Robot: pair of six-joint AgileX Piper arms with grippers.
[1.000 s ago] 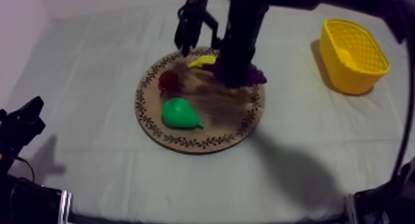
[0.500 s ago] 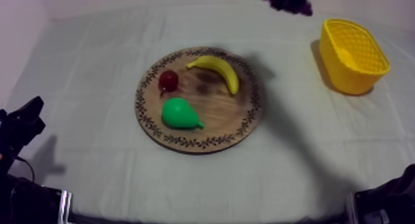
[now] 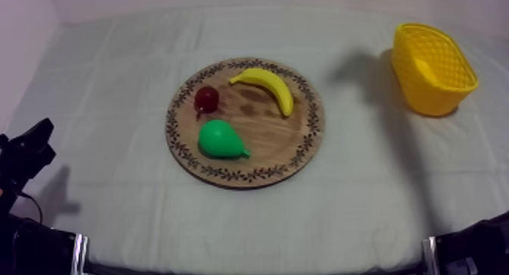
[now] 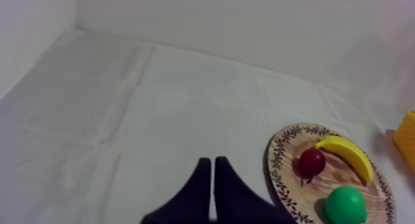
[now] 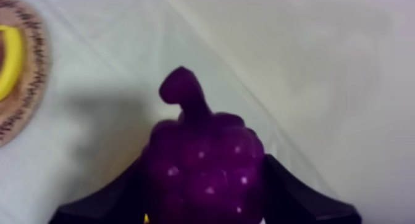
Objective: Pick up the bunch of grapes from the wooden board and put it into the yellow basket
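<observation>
Now, at the left, our left gripper (image 4: 212, 168) is resting low by the table's near edge, its 2 black fingers (image 4: 231, 192) lying together as a narrow wedge with nothing between them. Moving right, the round wooden board (image 3: 273, 138) is sitting in the middle of the grey-white cloth (image 3: 113, 81), and 3 toy fruits are lying on it: a small red fruit (image 3: 206, 98) toward the left rim, a green pear (image 3: 221, 139) just in front of it, and a banana (image 3: 265, 85) curving along the far side. Further right, our right gripper (image 5: 204, 171) is clamping the bunch of grapes (image 5: 201, 155), 1 finger pressing on each side of the purple bunch, its stem pointing away from the fingers. The grapes are hanging over bare cloth, off the board, with the board's rim and the banana off to one side. At the far right, the yellow basket (image 3: 435, 96) is standing on the cloth, well apart from the board.
</observation>
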